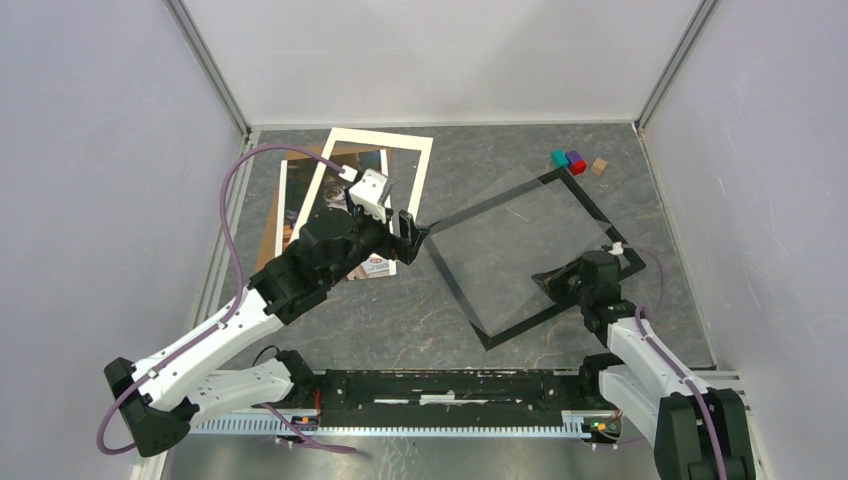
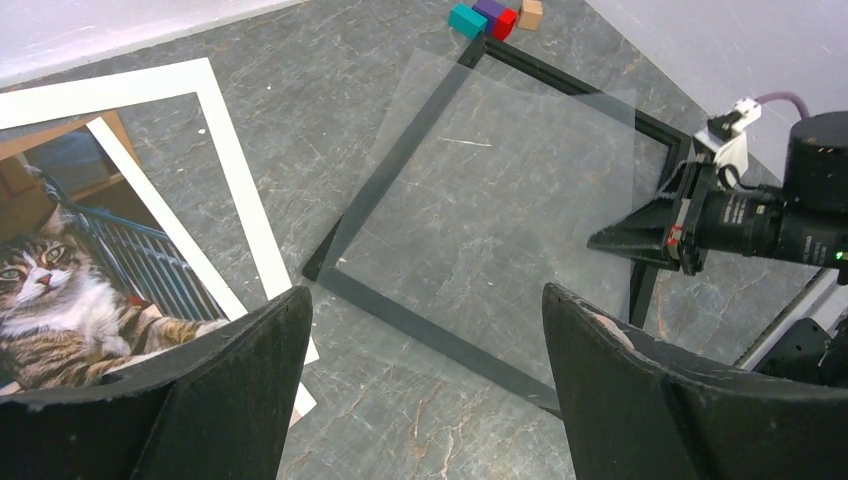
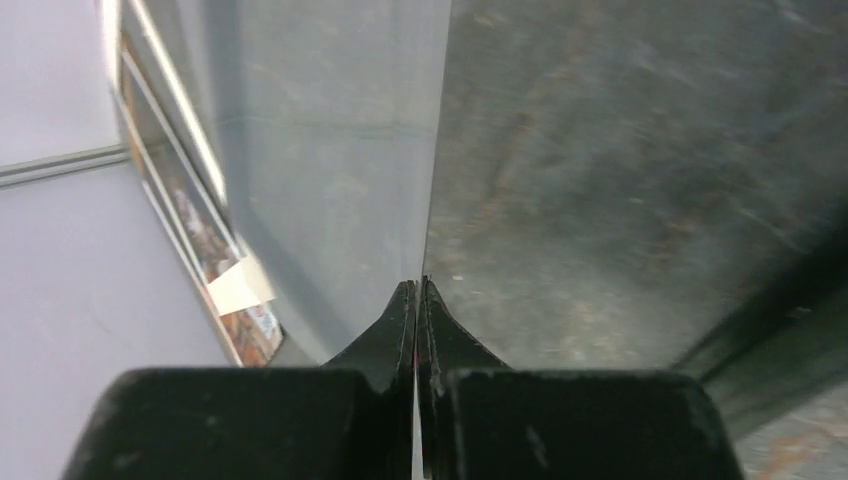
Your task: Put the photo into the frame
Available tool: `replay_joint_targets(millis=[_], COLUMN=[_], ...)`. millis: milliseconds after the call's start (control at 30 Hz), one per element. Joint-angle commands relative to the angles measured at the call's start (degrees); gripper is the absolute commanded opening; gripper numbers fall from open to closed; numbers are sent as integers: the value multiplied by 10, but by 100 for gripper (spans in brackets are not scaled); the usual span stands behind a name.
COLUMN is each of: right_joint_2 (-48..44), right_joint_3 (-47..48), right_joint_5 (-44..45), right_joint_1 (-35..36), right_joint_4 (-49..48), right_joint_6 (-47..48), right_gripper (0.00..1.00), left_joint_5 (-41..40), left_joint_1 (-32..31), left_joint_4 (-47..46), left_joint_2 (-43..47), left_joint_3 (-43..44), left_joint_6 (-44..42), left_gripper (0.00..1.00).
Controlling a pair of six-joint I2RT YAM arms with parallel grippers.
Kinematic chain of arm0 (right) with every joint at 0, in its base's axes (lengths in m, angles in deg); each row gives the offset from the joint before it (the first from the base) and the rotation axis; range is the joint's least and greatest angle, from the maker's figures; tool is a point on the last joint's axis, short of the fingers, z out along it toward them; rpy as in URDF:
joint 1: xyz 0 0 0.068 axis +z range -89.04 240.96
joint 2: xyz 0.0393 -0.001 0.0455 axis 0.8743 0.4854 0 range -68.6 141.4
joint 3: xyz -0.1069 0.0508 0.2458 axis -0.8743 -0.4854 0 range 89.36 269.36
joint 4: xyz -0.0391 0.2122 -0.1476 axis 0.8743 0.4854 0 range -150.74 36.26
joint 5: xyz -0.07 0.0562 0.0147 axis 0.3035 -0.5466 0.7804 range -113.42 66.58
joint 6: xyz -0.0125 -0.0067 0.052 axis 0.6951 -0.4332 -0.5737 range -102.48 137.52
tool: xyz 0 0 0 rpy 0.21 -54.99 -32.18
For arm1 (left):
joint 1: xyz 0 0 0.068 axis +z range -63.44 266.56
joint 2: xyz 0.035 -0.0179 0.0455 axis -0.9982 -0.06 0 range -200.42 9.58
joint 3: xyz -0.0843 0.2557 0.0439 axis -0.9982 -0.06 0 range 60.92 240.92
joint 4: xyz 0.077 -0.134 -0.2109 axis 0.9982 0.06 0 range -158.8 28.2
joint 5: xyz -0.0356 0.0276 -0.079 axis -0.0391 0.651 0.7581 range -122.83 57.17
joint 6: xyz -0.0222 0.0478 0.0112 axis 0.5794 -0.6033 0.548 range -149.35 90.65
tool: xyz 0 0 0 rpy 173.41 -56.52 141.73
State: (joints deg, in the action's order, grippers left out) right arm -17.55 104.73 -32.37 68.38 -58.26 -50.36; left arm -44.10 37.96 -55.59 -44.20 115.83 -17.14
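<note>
Frame: the black frame [image 1: 600,215] lies flat on the table [image 1: 400,320], toward 3 o'clock in the top view.
Clear sheet: a see-through sheet [image 1: 510,245] sits over the frame. Its near right side looks lifted up, so it is tilted.
Right gripper: the right gripper [image 3: 417,300] is squeezed tight on the thin edge of the clear sheet, at about 4 o'clock.
Left gripper: the left gripper [image 1: 412,228] is wide open and holds nothing. It hangs just beside the frame's left corner.
Photo: the cat photo [image 2: 70,290] lies on the table at about 10 o'clock, well apart from the frame. It is not in the frame yet.
White border: a white card border [image 1: 418,175] lies partly over the photo.
Brown board: a brown board [image 2: 35,135] peeks out from under the photo.
Little blocks: small colored blocks [image 1: 572,160] sit near the frame's far corner at 1 o'clock.
Step now: I think the robot is laying the clear sheet into the frame.
Next move: the sheet needs to be lined up and set down in the frame. Then the open left gripper must reach the photo, which is flat and thin, so pinching its edge looks tricky.
</note>
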Motion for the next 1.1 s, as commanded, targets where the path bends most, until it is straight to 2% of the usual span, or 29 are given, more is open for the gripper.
replay_joint_targets(millis=[0,167,467,567,867,1067], right_joint_2=[-22,-63,-86,-78,-87,-98], right_joint_3=[-24,-31,-28,-2,0,-2], right_joint_5=[41,102,113,116,124,136], right_joint_1=[-2,-6,-6,-6,-6,-6], right_joint_4=[-38,-2,-10,27,84,95], right_joint_6=[3,-17,-14,-1,-25,-33], right_gripper=[0,0,0,0,0,0], left_joint_5=[12,17,24,27,32,37], left_joint_1=[3,3,3,3,2,3], left_joint_4=[-21,-23,-24,-25,-27,-28], left_joint_2=[0,-1,-1,-1,-2,-4], left_joint_3=[0,0,0,-1,-2,-2], left_joint_6=[-16,-15,-12,-11,-9,-7], left_gripper=[91,91,91,91,91,91])
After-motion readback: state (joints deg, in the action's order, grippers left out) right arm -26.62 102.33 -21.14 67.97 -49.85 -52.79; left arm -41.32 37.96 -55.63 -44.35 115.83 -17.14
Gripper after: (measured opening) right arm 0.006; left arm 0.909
